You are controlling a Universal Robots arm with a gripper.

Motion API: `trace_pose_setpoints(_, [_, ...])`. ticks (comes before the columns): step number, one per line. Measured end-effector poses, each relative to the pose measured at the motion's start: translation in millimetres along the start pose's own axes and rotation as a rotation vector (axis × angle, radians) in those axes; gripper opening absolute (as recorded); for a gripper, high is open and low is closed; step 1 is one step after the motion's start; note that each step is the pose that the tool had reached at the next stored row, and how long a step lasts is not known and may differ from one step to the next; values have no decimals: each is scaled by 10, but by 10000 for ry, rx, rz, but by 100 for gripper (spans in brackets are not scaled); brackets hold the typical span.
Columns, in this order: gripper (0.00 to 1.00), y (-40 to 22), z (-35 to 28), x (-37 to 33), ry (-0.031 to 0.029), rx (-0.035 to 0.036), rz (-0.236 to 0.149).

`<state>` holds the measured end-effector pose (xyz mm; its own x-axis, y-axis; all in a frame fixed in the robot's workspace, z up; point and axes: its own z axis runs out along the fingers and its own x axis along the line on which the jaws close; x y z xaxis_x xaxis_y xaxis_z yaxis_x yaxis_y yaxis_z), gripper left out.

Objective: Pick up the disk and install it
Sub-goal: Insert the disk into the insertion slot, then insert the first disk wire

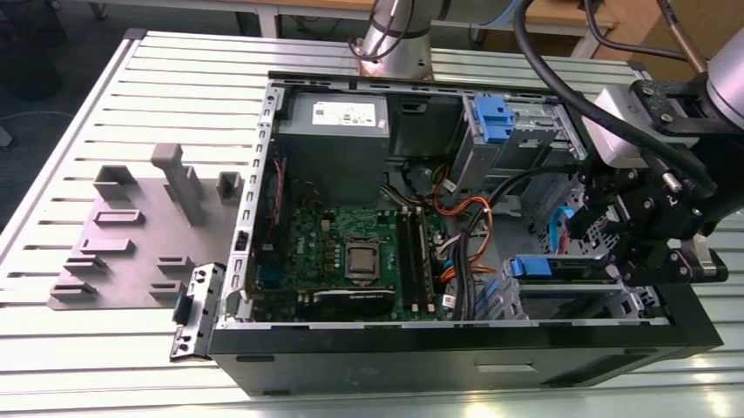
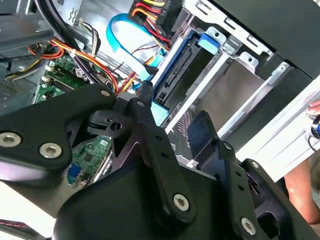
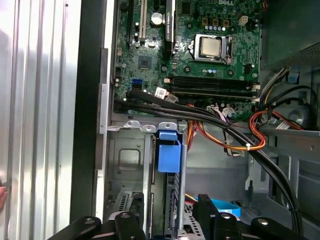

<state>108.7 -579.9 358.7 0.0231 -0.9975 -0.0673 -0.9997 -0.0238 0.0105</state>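
I see my black gripper (image 2: 174, 106) spread open and empty, beside the flat, blue-railed metal hard disk (image 3: 168, 152). That disk sits slotted inside the grey metal drive cage (image 3: 127, 156).

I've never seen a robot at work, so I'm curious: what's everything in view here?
table: one, silver slatted, under everything
computer case: one, black and grey, open, on the table
motherboard: one, green, inside the case
power supply: one, grey, far corner of the case
drive cage: one, grey, blue tab, case's far side, exterior view's right
disk: one, silver, blue rails, in the near bay
fixture plate: one, grey, exterior view's left
gripper: one, black, right over the disk
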Motion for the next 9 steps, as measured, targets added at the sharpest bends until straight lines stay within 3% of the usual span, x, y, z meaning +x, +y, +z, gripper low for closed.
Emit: trace_pose_setpoints(9, [55, 0, -9, -5, 0, 0, -8])
